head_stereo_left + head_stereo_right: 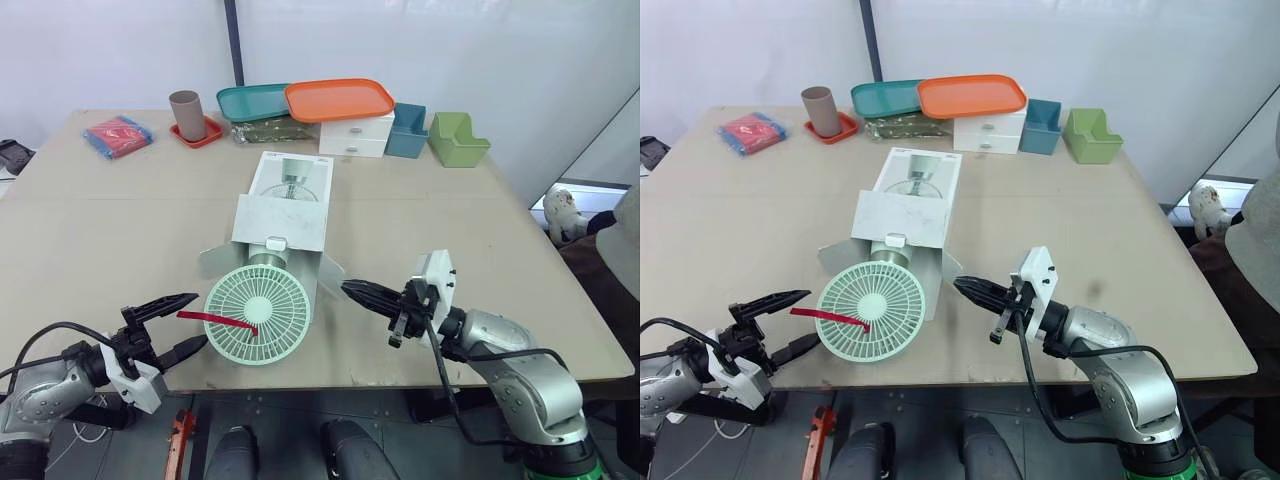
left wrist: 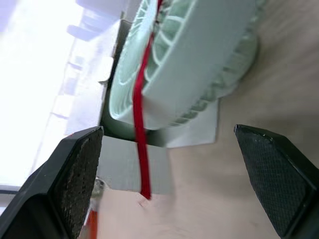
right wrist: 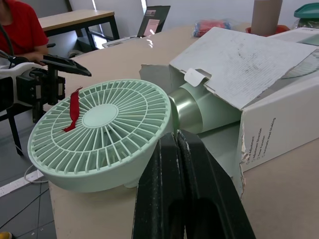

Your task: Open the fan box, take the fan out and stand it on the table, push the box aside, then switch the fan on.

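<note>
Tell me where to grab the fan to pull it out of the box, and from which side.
Grip the fan by the thick rim of its round head, probably from the robot's left, where the open left gripper faces it. The head sticks out of the box while the neck is under the flap, so the rim is the free part.

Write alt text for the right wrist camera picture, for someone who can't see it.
A pale green fan lies with its round head sticking out of an open white box on a tan table, a red ribbon on its grille. The black fingers of the right gripper, shut together, point at the fan's rim from close by.
</note>
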Motion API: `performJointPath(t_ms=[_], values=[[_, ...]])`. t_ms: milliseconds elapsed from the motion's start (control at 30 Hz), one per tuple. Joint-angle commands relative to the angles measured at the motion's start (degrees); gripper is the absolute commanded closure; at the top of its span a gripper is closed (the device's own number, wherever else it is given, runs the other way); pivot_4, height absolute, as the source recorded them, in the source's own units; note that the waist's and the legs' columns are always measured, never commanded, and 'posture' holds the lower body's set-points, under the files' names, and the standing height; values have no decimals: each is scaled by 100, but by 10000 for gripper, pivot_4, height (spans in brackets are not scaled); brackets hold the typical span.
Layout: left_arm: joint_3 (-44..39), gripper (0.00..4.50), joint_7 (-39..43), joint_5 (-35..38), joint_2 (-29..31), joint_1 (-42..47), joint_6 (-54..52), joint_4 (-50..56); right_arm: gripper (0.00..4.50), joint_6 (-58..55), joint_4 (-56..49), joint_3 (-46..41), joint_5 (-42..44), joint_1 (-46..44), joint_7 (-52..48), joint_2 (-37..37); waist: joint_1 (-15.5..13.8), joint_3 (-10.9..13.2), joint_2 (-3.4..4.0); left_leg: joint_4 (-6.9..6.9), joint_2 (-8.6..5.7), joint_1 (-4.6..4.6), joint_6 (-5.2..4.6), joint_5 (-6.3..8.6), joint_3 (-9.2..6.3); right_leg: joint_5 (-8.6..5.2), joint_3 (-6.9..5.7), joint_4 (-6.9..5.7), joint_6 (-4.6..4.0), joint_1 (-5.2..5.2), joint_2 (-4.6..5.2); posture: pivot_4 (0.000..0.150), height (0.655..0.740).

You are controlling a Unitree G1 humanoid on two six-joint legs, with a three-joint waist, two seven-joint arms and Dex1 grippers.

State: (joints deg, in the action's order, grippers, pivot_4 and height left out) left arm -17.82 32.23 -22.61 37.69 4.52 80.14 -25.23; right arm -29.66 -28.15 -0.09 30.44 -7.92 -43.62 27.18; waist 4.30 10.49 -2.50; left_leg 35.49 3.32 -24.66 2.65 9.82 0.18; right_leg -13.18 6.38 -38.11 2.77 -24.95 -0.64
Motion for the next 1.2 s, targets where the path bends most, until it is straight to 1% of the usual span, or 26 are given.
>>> performJointPath(t_ms=[33, 200, 400, 467, 567, 600, 700, 800, 1000, 1033, 1133, 1200], values=[[-25, 273, -475, -248, 25, 156, 155, 120, 45000, 178, 8, 37, -107, -106, 125, -46, -1, -1, -1, 0, 1, 1, 0, 0, 0, 1, 0, 0, 1, 0, -1, 1500, 7400], [275, 273, -786, -733, 104, 197, 297, 118, 45000, 220, 54, 93, -135, -167, 171, -98, 6, -1, -1, -1, 4, 5, 0, 0, 5, 4, 0, -2, -1, 0, -2, 1500, 7400], [371, 273, -1287, -1347, 121, 394, 338, 3, 45000, 258, 40, 72, -96, -124, 102, -16, 1, -1, -1, 0, 5, 4, 0, 0, 5, 5, -1, -3, 1, 1, -2, 1500, 7400], [340, 273, -1486, -1654, 83, 529, 304, 17, 45000, 270, 24, 57, -86, -94, 27, 53, 0, -1, -1, 1, 5, 5, -1, -1, 6, 6, -1, -3, 3, 3, -1, 1500, 7400], [478, 273, -1719, -1894, 99, 696, 307, -15, 45000, 314, -270, 57, 143, 208, -564, 429, -8, -2, -2, 4, 4, 4, -3, -5, 8, 10, -1, -4, 7, 7, 1, 1500, 7400], [528, 273, -1825, -1953, 121, 732, 292, -45, 45000, 343, -297, 54, 133, 257, -625, 517, -9, -2, -2, 4, 4, 4, -3, -5, 8, 8, -1, -3, 8, 9, 1, 1500, 7400], [599, 273, -2122, -2150, 167, 837, 274, -81, 45000, 340, -322, 21, 147, 295, -642, 638, -2, -2, -2, 5, 4, 4, -3, -5, 11, 7, -1, -3, 9, 9, 2, 1500, 7400], [757, 273, -2407, -2358, 245, 926, 299, -82, 45000, 403, -435, 95, 173, 458, -916, 839, -1, -3, -2, 5, 8, 14, -4, -6, 13, 14, -1, -7, 6, 12, -1, 1500, 7400], [970, 273, -2985, -2784, 371, 986, 178, -34, 45000, 487, -384, 211, 95, 477, -921, 863, -1, -3, -3, 7, 10, 41, -4, -6, 22, 14, 0, -6, 6, 46, 1, 1500, 7400], [970, 273, -3106, -2882, 379, 995, 138, 9, 45000, 493, -394, 221, 106, 487, -932, 869, -1, -3, -3, 8, 10, 43, -4, -6, 22, 13, 0, -5, 7, 50, 1, 1500, 7400], [968, 273, -3757, -3565, 489, 1055, -198, 224, 45000, 548, -388, 272, 71, 531, -964, 882, -2, -3, -3, 10, 11, 45, -4, -6, 24, 13, 0, -5, 5, 54, 2, 1500, 7400], [1064, 273, -4151, -3800, 593, 1076, -333, 243, 45000, 575, -375, 300, 34, 531, -960, 880, -3, -3, -3, 11, 12, 44, -4, -7, 24, 14, -1, -6, 7, 55, 2, 1500, 7400]])
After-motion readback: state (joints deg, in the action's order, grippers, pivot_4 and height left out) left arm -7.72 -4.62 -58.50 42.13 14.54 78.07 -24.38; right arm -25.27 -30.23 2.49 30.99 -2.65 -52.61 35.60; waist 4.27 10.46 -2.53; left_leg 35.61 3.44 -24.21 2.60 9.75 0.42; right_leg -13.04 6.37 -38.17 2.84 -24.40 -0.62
